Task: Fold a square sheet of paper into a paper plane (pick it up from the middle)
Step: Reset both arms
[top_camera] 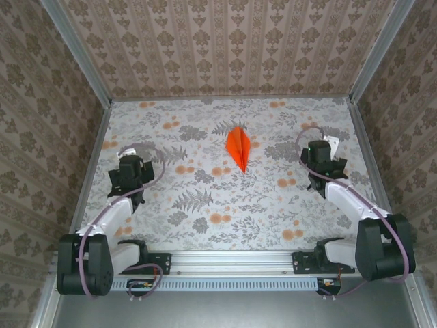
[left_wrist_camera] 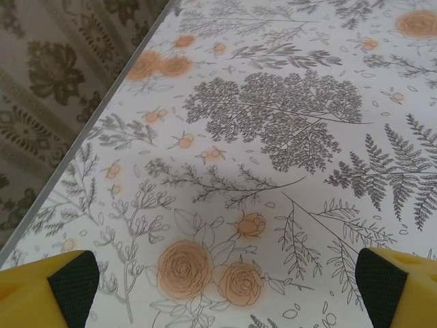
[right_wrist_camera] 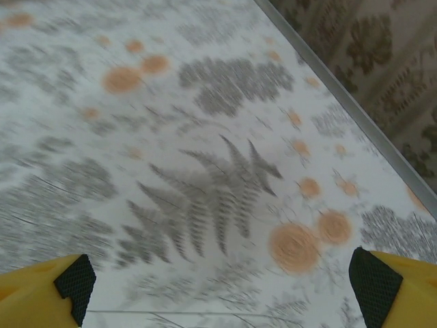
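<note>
The paper plane [top_camera: 237,149] lies in the upper middle of the desk [top_camera: 205,225], a sharp dart (folding looks done). Left fingers [left_wrist_camera: 68,287] and right fingers [right_wrist_camera: 382,290] are spread wide, released, grasping nothing, well apart from it.

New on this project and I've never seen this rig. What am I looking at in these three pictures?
Two small robot arms, the left arm and the right arm, are bolted at the near edge of a table with a flower-print cover. The overhead picture comes from a fixed camera above and behind them. The other two come from a camera on each wrist, looking out between the yellow tips of the left pincer and the right pincer (that picture is blurred). Both pincers are open and hold nothing. An orange paper plane lies folded toward the far side, between the arms, touching neither.
</note>
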